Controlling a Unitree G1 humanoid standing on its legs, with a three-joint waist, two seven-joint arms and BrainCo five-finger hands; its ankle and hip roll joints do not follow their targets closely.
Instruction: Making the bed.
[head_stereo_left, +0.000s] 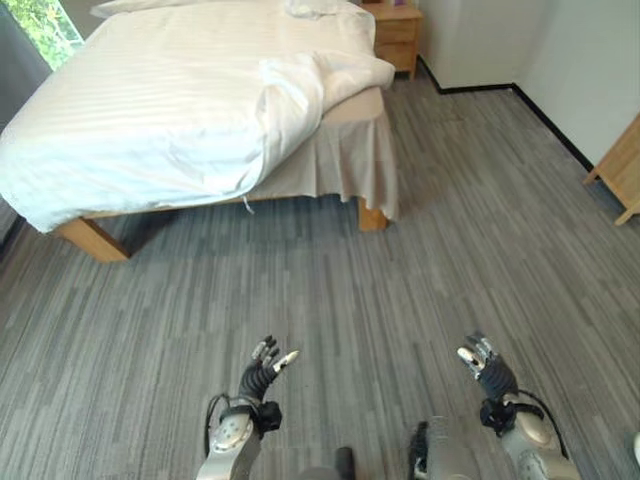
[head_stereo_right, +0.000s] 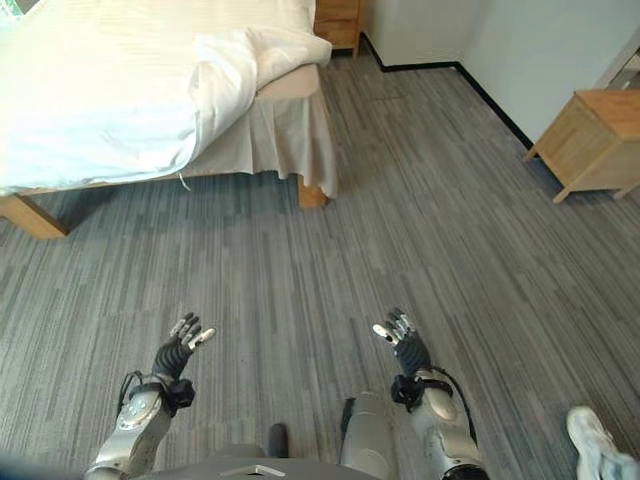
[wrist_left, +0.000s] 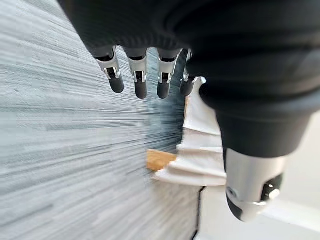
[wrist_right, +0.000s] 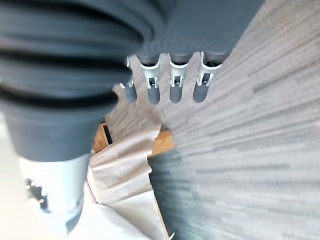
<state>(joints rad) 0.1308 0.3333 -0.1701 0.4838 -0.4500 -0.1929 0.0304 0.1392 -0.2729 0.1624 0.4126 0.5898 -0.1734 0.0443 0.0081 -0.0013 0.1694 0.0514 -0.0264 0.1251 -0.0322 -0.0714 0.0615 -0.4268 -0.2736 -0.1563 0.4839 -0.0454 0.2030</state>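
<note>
A bed (head_stereo_left: 75, 238) on light wooden legs stands at the far left, some way ahead of me. A white striped duvet (head_stereo_left: 170, 110) covers it, and its near right corner (head_stereo_left: 325, 80) is folded back and bunched up. Below that fold a beige bed skirt (head_stereo_left: 350, 150) hangs down but stops short of the floor. My left hand (head_stereo_left: 262, 374) is high over the grey floor, open, holding nothing. My right hand (head_stereo_left: 487, 366) is level with it to the right, also open and holding nothing. Both hands are well short of the bed.
A wooden nightstand (head_stereo_left: 395, 30) stands beside the bed's far end against the wall. Another wooden cabinet (head_stereo_right: 590, 140) stands at the right wall. A person's white shoe (head_stereo_right: 600, 445) shows at the lower right. Grey plank-pattern flooring (head_stereo_left: 330, 290) lies between me and the bed.
</note>
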